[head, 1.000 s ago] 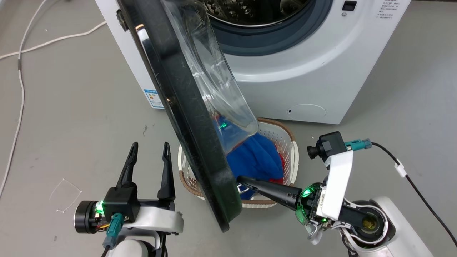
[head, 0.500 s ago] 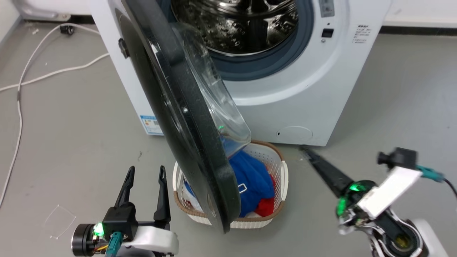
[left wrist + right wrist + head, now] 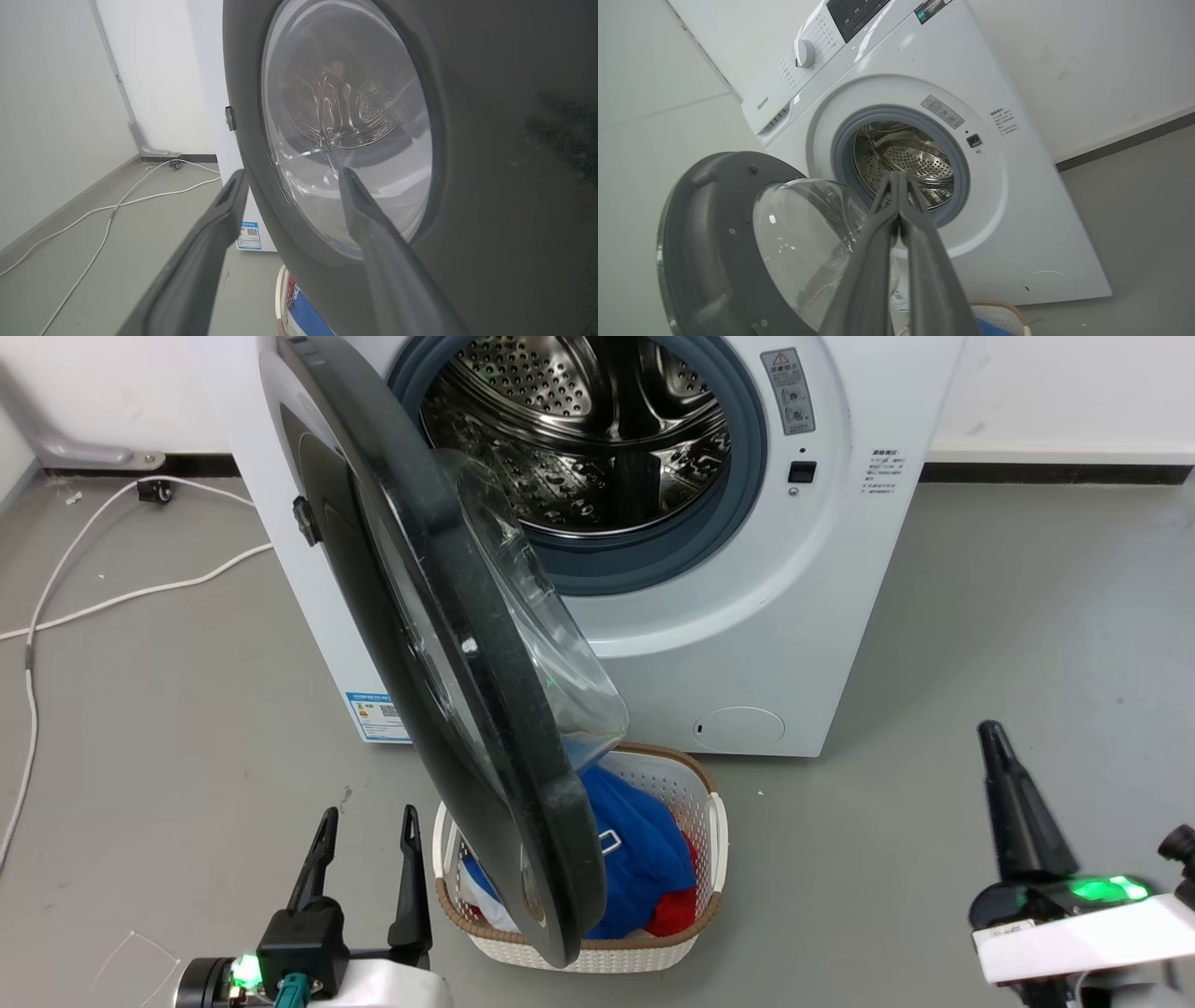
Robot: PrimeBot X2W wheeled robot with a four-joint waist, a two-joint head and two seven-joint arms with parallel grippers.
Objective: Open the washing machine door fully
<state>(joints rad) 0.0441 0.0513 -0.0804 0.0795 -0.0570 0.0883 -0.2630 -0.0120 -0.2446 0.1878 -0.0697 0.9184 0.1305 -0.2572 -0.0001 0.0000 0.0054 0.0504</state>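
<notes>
Grey floor (image 3: 934, 709) before the washing machine (image 3: 822, 616), whose door (image 3: 439, 644) hangs half-open over a laundry basket (image 3: 709, 821); left gripper (image 3: 369, 814), fingers apart, faces its outer side, while right gripper (image 3: 990, 733), fingers together, stands well apart, presumably clearing the swing.

Glossy black washing machine door (image 3: 439, 644) ajar beside white washing machine (image 3: 822, 616).

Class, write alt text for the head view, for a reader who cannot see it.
The washing machine door stands partly open on its left hinge, exposing the steel drum of the washing machine. A basket of blue and red laundry sits below it; the open left pincer and shut right pincer touch nothing.
</notes>
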